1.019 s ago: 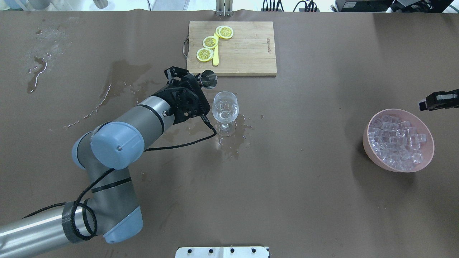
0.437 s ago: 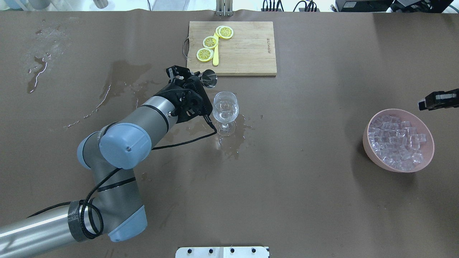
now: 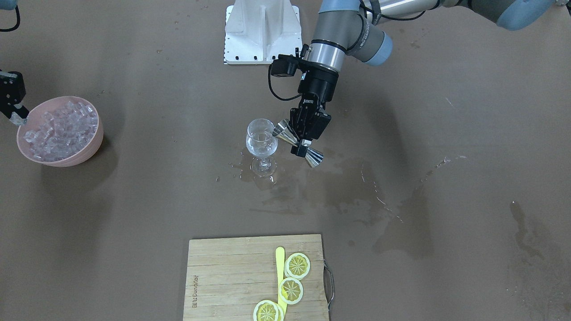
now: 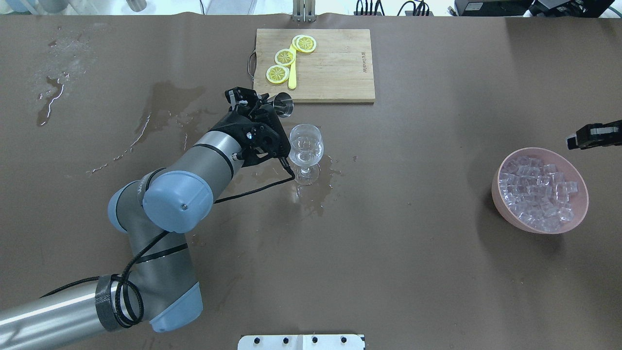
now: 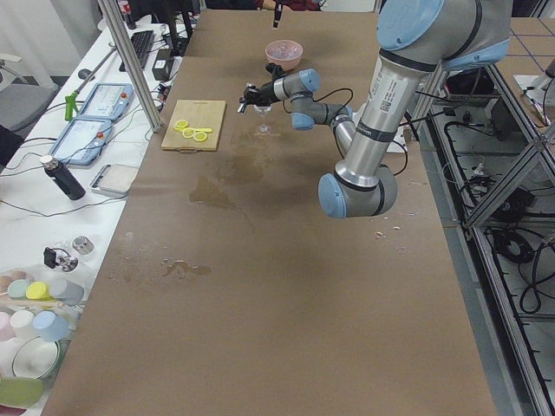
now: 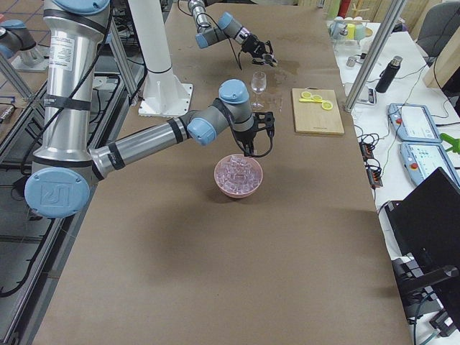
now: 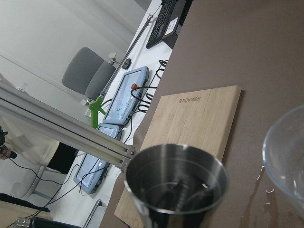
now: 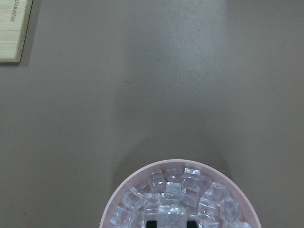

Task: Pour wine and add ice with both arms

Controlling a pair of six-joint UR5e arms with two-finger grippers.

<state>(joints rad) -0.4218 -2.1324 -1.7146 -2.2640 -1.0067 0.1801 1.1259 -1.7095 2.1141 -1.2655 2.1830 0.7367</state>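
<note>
- The left end effector (image 3: 303, 139), at the centre of the front-facing view, is closed on the waist of a steel jigger (image 3: 315, 157). The jigger lies tilted, with one mouth just beside the rim of the wine glass (image 3: 262, 141).
- The wine glass stands upright on the table (image 4: 413, 272), centre of the overhead view and below the cutting board (image 4: 335, 73). A small measure of clear wine (image 4: 303, 156) sits low in its bowl.
- A wet patch (image 4: 316, 197) spreads around and below the glass foot.
- The right end effector (image 4: 594, 136) is at the right edge of the overhead view, near the upper rim of the pink bowl (image 4: 496, 187). It is nearly closed.
- The pink bowl holds a heap of ice (image 4: 539, 192).
- The cutting board, top centre, carries lemon slices (image 4: 277, 74).
</note>
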